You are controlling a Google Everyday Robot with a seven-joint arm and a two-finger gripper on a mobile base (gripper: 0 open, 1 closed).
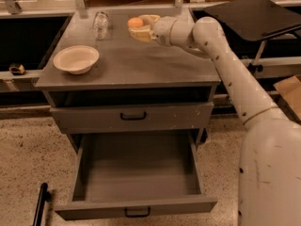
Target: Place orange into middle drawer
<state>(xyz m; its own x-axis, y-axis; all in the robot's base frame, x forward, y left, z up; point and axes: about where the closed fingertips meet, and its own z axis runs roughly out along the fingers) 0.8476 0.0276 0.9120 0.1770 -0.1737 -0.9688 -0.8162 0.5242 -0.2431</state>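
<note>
Grasp step: claw (142,26) is closed around orange (135,22), top centre. Next: carry toward the front, lower into middle drawer (141,173).

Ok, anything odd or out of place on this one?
Only the clear glass at the back of the cabinet top, which seems to lie on its side. Nothing spilled. The gripper is by the orange; the middle drawer is open.

- The gripper (142,27), at the tabletop's (141,65) far edge, is covering part of the orange (135,22)
- The robot body (273,173) is running off the right and bottom edges
</note>
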